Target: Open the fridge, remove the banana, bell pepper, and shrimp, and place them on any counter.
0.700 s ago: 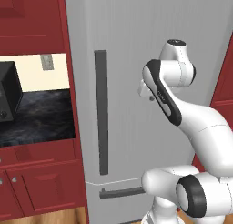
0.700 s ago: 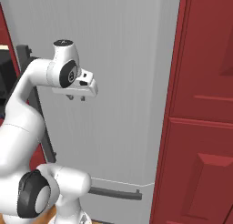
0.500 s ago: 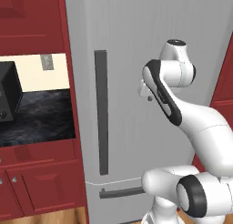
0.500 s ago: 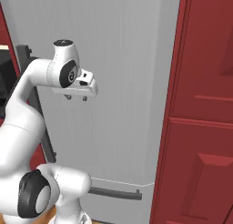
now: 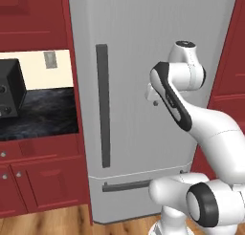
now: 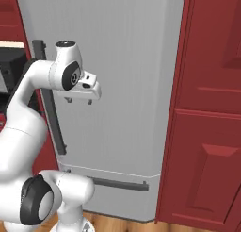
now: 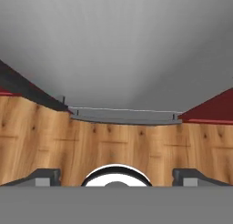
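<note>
Claw (image 6: 79, 101) hangs wide, empty, pointing down beside the fridge (image 5: 139, 62); reaching for its handle (image 5: 102, 105) may miss

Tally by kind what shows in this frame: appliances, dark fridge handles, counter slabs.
Appliances: 2 (fridge, closed; black microwave)
Dark fridge handles: 2 (vertical bar handle; drawer handle)
Counter slabs: 1 (counter)
Total: 5
</note>
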